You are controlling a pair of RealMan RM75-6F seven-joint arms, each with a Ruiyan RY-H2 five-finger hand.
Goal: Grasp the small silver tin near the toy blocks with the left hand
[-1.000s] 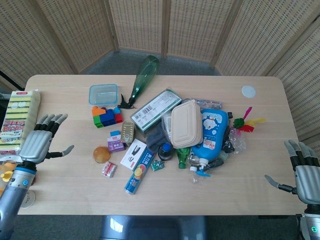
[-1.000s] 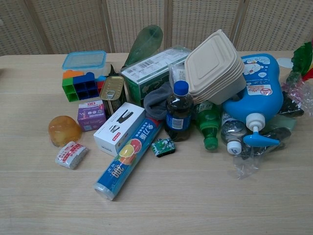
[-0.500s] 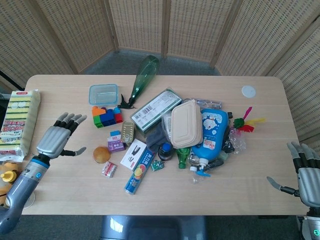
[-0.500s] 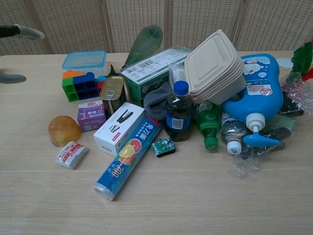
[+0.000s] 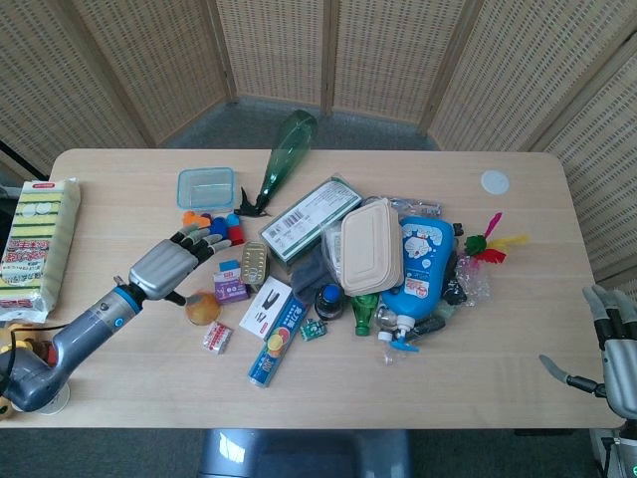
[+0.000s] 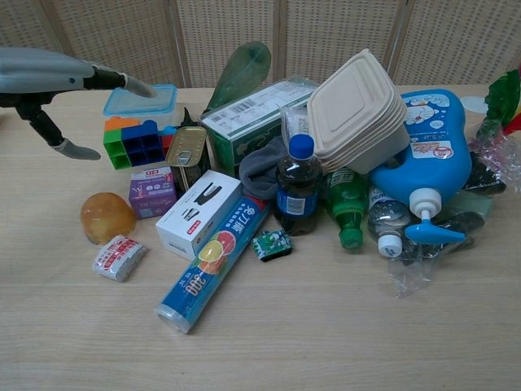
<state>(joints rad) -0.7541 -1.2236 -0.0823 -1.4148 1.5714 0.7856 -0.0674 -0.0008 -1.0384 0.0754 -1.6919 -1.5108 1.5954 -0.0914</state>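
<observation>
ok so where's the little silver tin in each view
Head view: the silver tin lies just left of centre, right of the left hand, below the toy blocks.
Chest view: the tin stands upper left, right of the blocks.
Shared landmark: the green box beside it.

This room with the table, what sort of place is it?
Probably a lab or test room: woven folding screens wall off a wooden table piled with unrelated household items, and a robot left hand reaches in.

Blue jug, maybe detergent, amid clutter.
</observation>
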